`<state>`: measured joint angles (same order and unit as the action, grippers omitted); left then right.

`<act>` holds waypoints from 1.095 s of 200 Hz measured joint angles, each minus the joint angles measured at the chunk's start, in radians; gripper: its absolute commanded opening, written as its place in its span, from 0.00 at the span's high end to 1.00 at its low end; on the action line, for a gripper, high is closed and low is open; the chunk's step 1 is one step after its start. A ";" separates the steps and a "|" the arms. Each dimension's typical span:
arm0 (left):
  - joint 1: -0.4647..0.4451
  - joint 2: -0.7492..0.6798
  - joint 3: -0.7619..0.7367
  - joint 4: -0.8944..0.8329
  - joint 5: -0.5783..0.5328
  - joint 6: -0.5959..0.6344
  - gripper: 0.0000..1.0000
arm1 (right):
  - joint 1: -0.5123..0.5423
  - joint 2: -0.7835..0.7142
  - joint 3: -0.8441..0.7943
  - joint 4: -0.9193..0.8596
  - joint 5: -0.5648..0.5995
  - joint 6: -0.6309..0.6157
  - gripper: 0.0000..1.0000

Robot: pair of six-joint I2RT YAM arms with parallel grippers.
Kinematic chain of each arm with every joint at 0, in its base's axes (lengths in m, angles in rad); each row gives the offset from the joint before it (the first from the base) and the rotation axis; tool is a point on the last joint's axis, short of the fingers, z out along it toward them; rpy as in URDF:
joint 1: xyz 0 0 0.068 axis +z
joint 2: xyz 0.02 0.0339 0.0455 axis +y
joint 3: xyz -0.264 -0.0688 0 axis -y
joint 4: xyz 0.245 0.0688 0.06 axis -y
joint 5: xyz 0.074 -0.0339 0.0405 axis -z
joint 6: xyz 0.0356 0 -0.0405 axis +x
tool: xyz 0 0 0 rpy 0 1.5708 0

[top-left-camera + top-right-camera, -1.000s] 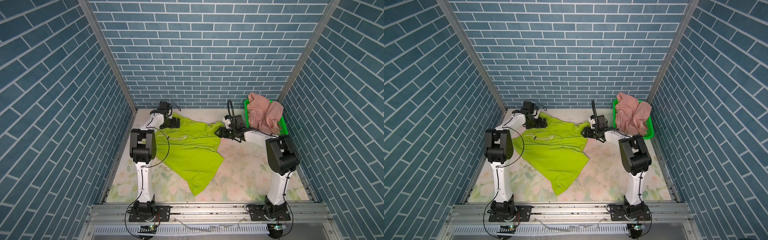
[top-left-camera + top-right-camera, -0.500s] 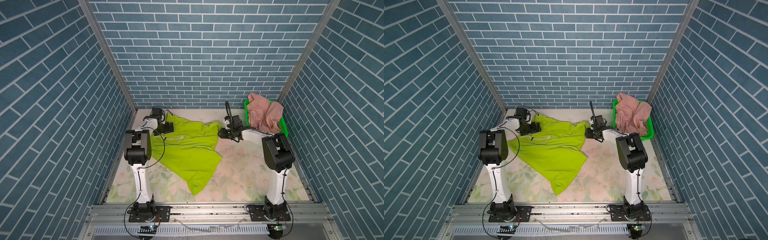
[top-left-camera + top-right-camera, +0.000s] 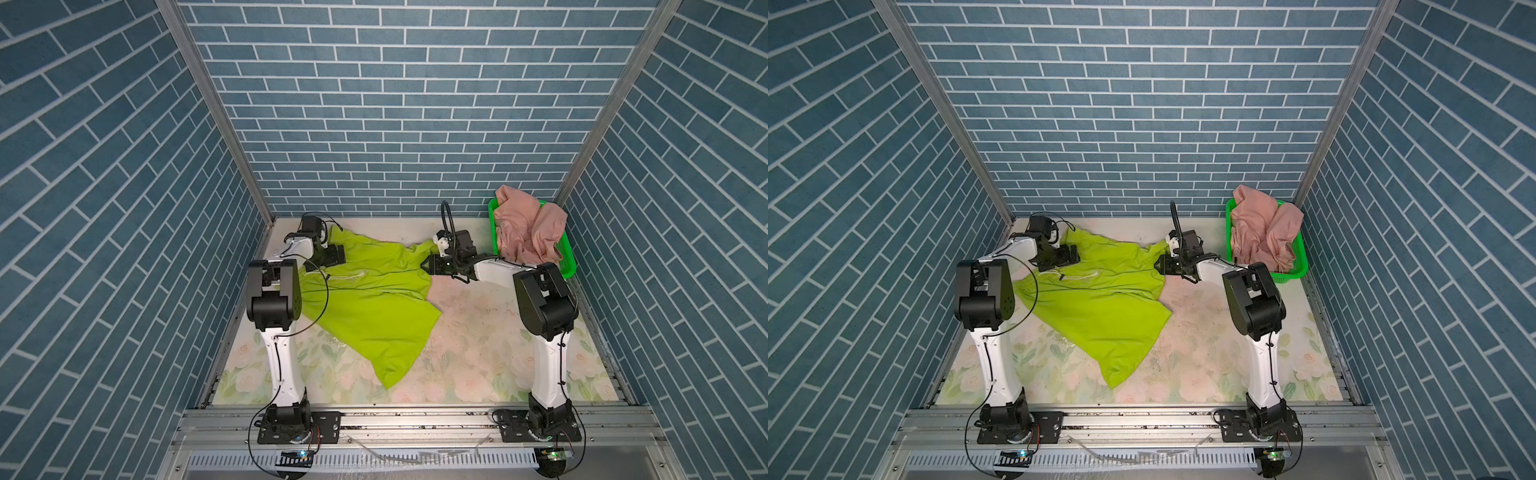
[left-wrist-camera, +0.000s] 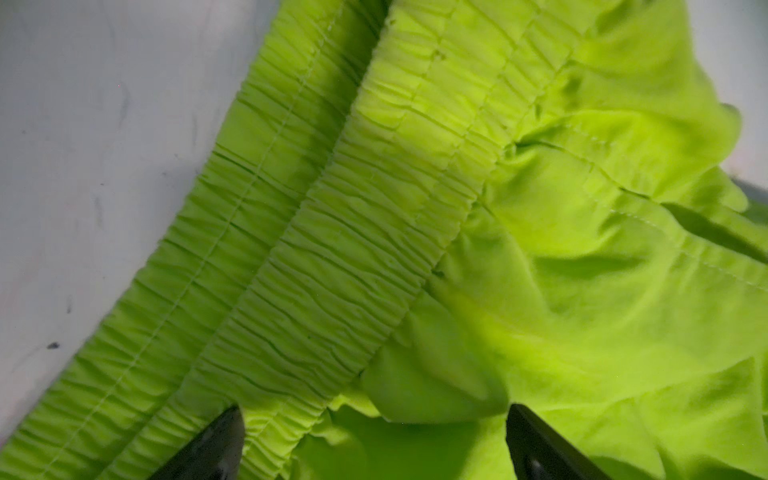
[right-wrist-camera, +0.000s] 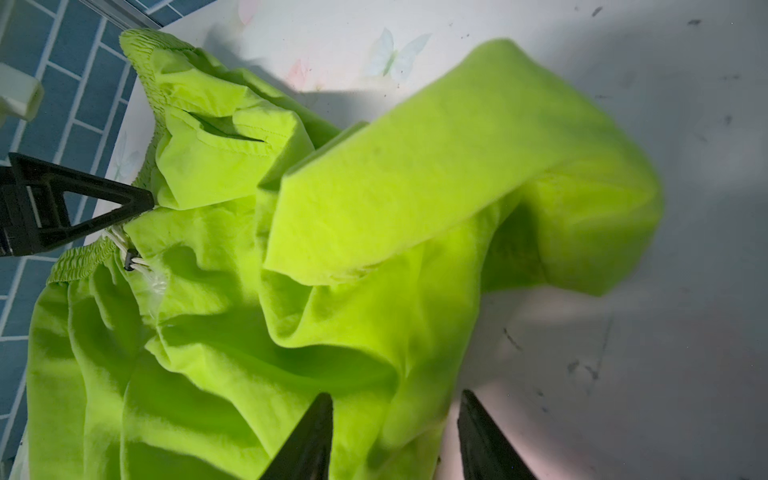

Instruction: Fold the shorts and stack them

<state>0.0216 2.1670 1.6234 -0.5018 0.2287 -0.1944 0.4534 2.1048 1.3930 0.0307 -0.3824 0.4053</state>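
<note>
In both top views the lime shorts (image 3: 374, 316) sprawl unfolded across the left centre of the surface (image 3: 478, 353), barely altered from a second ago. The left tool (image 3: 338, 254) has only edged along their upper-left edge, and the right tool (image 3: 424, 264) sits at the cloth's right edge. The pink shorts (image 3: 528, 228) remain heaped in the basket (image 3: 568, 266), upper right.

Left wrist view: fingers (image 4: 220, 440) spread wide over the gathered waistband (image 4: 353, 249), gripping nothing.

Right wrist view: that tool's fingers stand apart, straddling the cloth's edge, not clamped. Folding, I judge, hasn't begun.
</note>
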 measured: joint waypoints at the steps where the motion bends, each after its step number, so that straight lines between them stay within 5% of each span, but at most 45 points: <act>1: 0.000 0.000 0.000 0.000 0.000 0.000 0.00 | 0.000 0.000 0.000 0.000 0.000 -0.001 0.45; 46: 0.000 -0.002 -0.001 -0.001 0.001 0.000 0.00 | 0.000 0.051 0.083 -0.003 0.022 0.000 0.48; 65: 0.000 -0.002 -0.002 0.000 0.001 0.000 0.00 | 0.000 0.069 0.117 -0.015 0.059 0.001 0.65; 89: 0.000 -0.003 -0.003 -0.001 0.001 0.000 0.00 | -0.001 0.071 0.127 -0.038 0.096 -0.013 1.00; 153: 0.001 -0.003 -0.005 -0.002 -0.001 0.000 0.00 | 0.065 0.038 0.185 -0.272 0.307 -0.079 1.00; 219: 0.010 -0.003 0.003 -0.030 -0.003 0.002 0.00 | 0.189 -0.003 0.502 -0.676 0.502 -0.153 1.00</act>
<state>0.0311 2.1635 1.6268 -0.5316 0.2253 -0.1928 0.6426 2.1021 1.8950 -0.6449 0.1200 0.2520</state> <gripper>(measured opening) 0.995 0.046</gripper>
